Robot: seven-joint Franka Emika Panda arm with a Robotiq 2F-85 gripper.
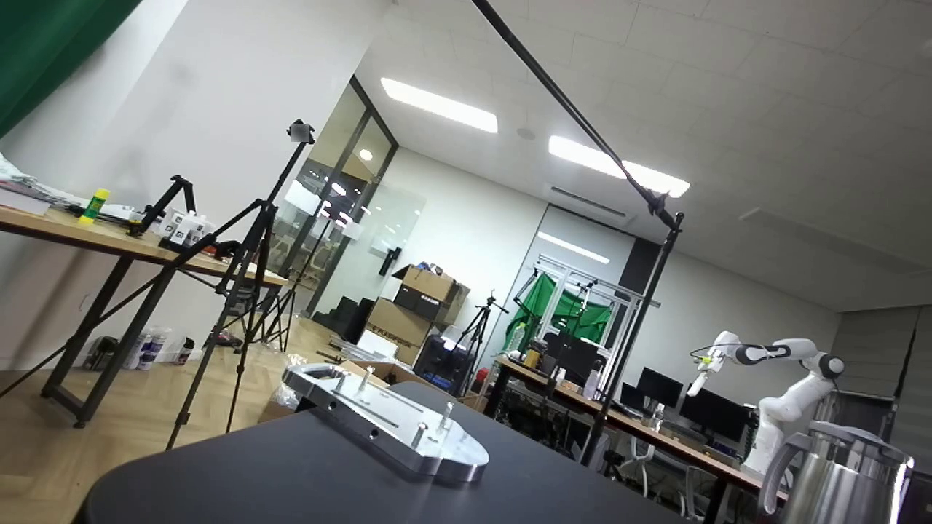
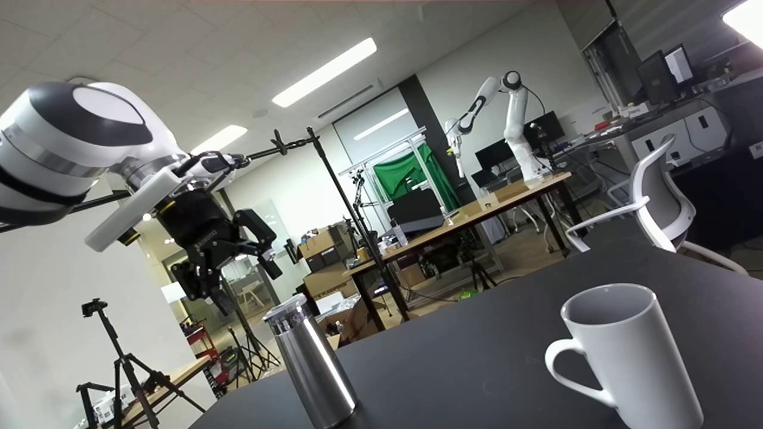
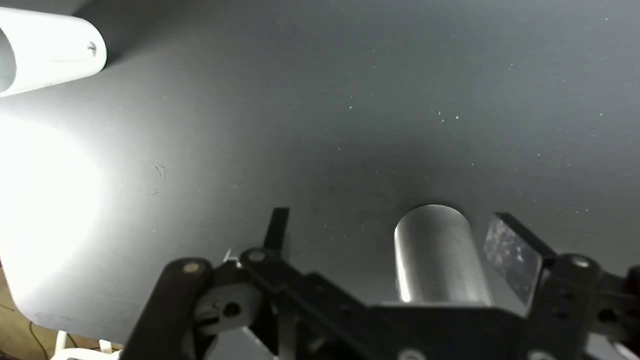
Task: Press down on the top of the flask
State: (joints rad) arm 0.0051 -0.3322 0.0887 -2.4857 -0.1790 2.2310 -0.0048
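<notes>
While the gripper (image 2: 251, 290) hangs with jaws spread wide, in an exterior view: one flask (image 2: 313, 366), steel, standing on the black table (image 2: 453, 357), left; one mug (image 2: 635, 357), white, right; one arm (image 2: 516, 116), white, far.

Pretty chunky shiny white arm (image 2: 71, 152), charcoal patch (image 2: 53, 107) around a white oval disc (image 2: 108, 105), silvery band (image 2: 36, 156) too. Angular black gripper (image 2: 250, 289) has pale lettering (image 2: 206, 239), yellow stripe (image 2: 167, 207) at its 10 o'clock, thin black cables (image 2: 191, 161) at 12. Wrist view's got a brassy round screw (image 3: 190, 268) at 8 and a scuffed grey pad (image 3: 512, 260) at 4.
</notes>
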